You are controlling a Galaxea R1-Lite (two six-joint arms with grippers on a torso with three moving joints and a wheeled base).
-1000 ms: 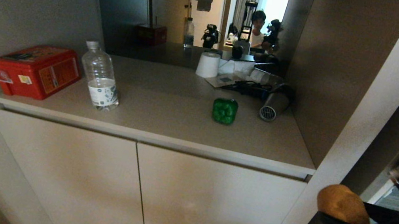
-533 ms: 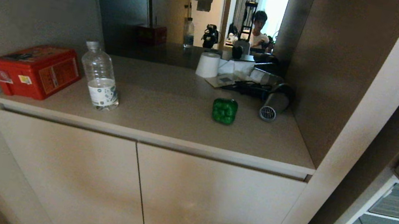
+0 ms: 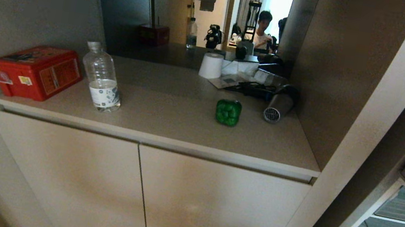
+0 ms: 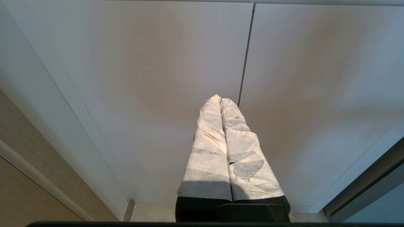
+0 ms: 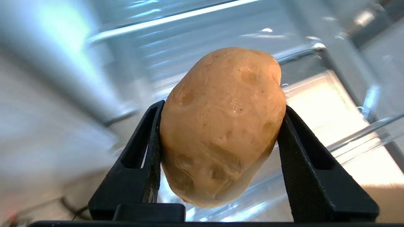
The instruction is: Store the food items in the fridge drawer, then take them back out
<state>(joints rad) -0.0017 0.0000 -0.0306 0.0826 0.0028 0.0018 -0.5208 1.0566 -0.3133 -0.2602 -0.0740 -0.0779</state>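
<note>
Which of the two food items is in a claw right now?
The potato, pinched in the right claw at the fridge. The green pepper sits free on the counter.

Counter carries red box, water bottle, green pepper, paper roll, hair dryer.

My left gripper wore wrinkled white wrapping over both long fingers, above a black base. My right gripper had plain black, triangular, open-framed fingers with textured pads.
</note>
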